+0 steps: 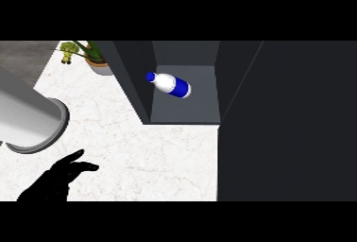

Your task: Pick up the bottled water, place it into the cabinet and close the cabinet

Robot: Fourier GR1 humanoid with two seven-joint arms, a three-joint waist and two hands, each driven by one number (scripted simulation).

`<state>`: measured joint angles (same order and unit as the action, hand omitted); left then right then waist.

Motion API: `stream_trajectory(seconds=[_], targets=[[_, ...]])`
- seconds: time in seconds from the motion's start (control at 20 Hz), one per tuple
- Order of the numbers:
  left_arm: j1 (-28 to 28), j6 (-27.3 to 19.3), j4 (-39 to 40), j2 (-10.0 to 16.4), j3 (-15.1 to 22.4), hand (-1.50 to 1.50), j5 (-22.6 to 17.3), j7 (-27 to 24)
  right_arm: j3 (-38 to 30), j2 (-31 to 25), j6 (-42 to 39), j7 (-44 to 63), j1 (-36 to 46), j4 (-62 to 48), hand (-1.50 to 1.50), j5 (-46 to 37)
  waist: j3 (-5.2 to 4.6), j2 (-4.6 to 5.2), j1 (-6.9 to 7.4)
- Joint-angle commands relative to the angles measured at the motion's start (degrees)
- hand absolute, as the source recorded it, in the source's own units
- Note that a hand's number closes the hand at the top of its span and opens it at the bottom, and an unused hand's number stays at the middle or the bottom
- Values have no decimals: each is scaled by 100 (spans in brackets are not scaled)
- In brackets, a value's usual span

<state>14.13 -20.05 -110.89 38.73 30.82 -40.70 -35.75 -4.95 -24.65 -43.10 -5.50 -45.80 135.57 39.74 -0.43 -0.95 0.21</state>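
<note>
The bottled water (170, 84), white with a blue cap and blue label, lies tilted inside the dark cabinet (182, 109), on its grey shelf floor near the back. No hand touches it. My left hand (57, 180) shows at the lower left over the marble counter, open with its fingers pointing up and right, well below and left of the cabinet opening. A large dark panel (286, 123), seemingly the cabinet door, fills the right side of the view. My right hand does not show.
A big grey cylindrical pot (28, 120) stands at the left edge. A potted green plant (89, 56) sits at the back left, beside the cabinet's left wall. White marble counter (146, 156) spreads between the hand and the cabinet.
</note>
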Motion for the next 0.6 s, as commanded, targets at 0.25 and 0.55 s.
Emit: stream_trajectory(seconds=[0.25,0.55], targets=[[701,408,-316,691,-745,-150,-416,-128,565,-261,229,681,295,1748,150,-888,-41,-41,120],[996,805,-377,940,-1156,-150,-776,-198,1171,-400,295,993,968,1572,150,-1087,-78,-81,208]])
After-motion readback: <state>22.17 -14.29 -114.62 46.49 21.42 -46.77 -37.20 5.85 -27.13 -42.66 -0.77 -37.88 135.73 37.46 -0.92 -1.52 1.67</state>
